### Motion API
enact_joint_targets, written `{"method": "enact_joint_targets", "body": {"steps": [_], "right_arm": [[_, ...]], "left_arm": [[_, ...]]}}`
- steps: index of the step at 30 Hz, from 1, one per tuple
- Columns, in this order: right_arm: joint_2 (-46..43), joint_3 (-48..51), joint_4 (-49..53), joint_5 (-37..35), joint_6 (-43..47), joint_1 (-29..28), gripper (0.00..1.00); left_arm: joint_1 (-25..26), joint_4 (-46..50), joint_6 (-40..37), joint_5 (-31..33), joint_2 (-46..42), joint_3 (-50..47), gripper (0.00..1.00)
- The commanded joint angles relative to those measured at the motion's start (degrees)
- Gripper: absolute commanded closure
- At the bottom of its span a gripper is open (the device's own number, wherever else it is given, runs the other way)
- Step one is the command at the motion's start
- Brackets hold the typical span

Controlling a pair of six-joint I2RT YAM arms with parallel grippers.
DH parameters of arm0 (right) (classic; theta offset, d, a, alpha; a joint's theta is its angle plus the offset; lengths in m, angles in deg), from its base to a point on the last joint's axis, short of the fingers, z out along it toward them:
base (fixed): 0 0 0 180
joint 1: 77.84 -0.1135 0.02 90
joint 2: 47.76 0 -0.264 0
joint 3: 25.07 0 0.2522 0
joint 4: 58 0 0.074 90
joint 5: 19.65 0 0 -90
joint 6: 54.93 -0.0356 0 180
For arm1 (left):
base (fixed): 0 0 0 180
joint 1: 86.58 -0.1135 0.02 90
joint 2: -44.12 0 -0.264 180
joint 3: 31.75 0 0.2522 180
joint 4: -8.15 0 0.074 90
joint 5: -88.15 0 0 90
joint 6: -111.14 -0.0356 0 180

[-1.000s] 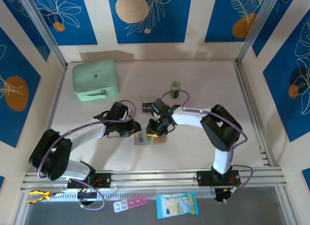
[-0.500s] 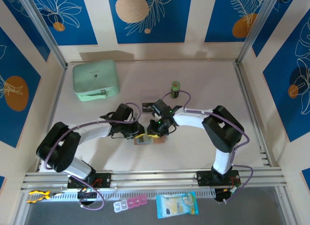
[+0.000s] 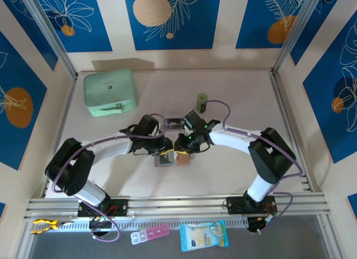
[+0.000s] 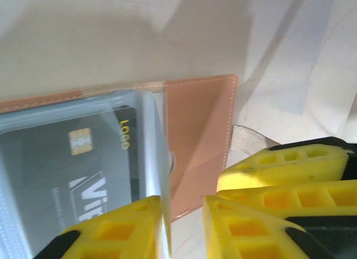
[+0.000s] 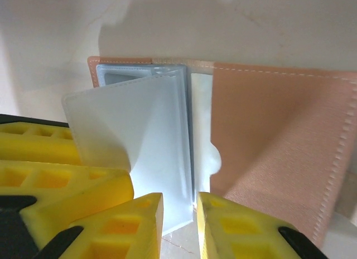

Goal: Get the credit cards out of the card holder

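The tan card holder (image 3: 182, 158) lies open on the table between my two grippers. In the left wrist view its brown flap (image 4: 196, 130) lies to the right of clear pockets, with a dark credit card (image 4: 83, 169) in one of them. My left gripper (image 3: 166, 149) (image 4: 181, 228) stands slightly open. A clear pocket leaf rests against one finger (image 4: 111, 234) and clear of the other. My right gripper (image 3: 184, 146) (image 5: 178, 222) stands slightly open at the raised clear pocket leaves (image 5: 150, 136) beside the brown cover (image 5: 273, 142). A small dark card (image 3: 169, 123) lies on the table just behind the grippers.
A mint-green zip case (image 3: 110, 92) lies at the back left. A green cylinder (image 3: 202, 102) stands behind the right arm. A pill box (image 3: 149, 234) and a blue packet (image 3: 203, 235) lie in front of the rail. Side rails bound the table.
My left gripper has slid right to the card holder. The right gripper has moved slightly back and its elbow has swung right. The holder stays in place.
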State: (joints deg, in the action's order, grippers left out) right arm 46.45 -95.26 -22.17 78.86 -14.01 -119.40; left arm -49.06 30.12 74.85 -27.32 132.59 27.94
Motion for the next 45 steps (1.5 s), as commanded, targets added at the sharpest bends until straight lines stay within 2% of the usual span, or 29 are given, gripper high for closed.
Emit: {"method": "enact_joint_targets", "body": {"steps": [1,14,22,30,40,45], "right_arm": [[-3.6,1.4,2.6,-1.5,0.8,0.9,0.76],[-12.4,4.6,6.4,-3.2,2.1,4.7,0.76],[-13.9,6.0,5.6,-2.4,0.8,4.7,0.76],[-11.2,3.9,5.0,-2.4,0.3,2.9,0.76],[-4.4,-2.7,5.8,-3.0,0.3,-1.2,0.77],[-1.2,-5.5,6.2,-3.0,0.4,-2.7,0.78]], "left_arm": [[1.6,1.1,0.3,-0.9,1.8,2.6,0.70],[5.4,-1.1,1.3,-0.8,9.5,8.6,0.56],[5.5,0.0,0.3,-0.2,10.2,10.1,0.53],[4.7,1.4,-0.9,0.1,8.4,9.0,0.53],[-0.2,2.1,-2.2,1.3,0.0,1.7,0.57],[-2.8,2.0,-2.4,1.7,-4.2,-2.8,0.69]]}}
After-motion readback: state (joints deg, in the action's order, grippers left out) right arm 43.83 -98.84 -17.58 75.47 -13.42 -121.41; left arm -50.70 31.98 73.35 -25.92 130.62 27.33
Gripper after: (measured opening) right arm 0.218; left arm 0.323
